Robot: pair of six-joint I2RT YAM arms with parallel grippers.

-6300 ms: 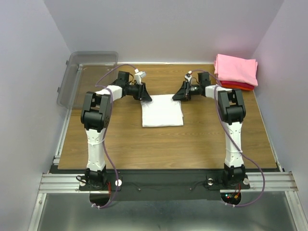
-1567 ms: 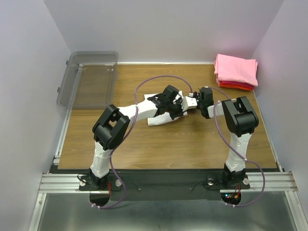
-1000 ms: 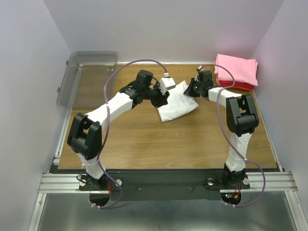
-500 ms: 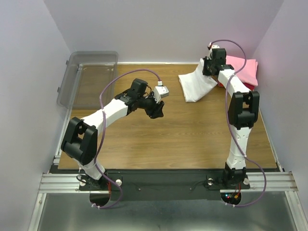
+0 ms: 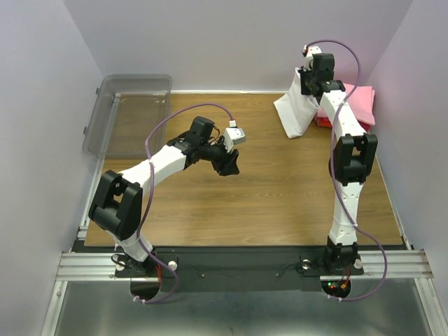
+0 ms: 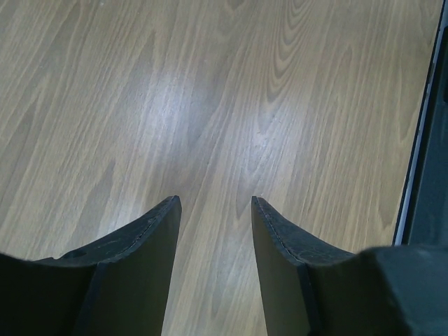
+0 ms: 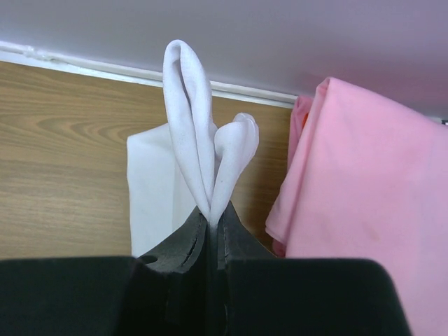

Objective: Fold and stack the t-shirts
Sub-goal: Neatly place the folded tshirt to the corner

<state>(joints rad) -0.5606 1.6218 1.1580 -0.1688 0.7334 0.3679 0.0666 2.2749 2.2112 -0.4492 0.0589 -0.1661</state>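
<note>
- Since half a second ago, the right gripper (image 5: 313, 78) has risen and swung farther toward the back right corner. The white t-shirt (image 5: 297, 112) went with it; its lower end trailed out over the wood then and now hangs more steeply.
- Right gripper (image 7: 210, 220): jaws pressed together on a pinched fold of the white t-shirt (image 7: 189, 105). In the wrist view, two loops of cloth stand out from between the fingertips.
- White t-shirt: it hangs below the right gripper as a loose, tapering bundle. Its lower edge is down at the table (image 5: 266, 189); whether it touches the wood cannot be told.
- Pink t-shirt (image 5: 358, 105): folded and lying just to the right of the right gripper, at the table's far right corner. In the wrist view the pink cloth (image 7: 350, 182) fills the right side, close beside the hanging white cloth.
- Red t-shirt (image 5: 323, 120): only a thin edge shows, under the pink one and just beside the white bundle's lower half.
- Left gripper (image 5: 227, 166): almost unmoved over the same interval and well apart from the right gripper. Its jaws stand apart with nothing between them.
- Left wrist view: the two dark fingers (image 6: 150, 238) frame bare wood grain (image 6: 210, 84) beneath the left gripper (image 6: 213, 203).
- Clear grey plastic bin (image 5: 129, 115): at the back left corner, well to the left of the left gripper.
</note>
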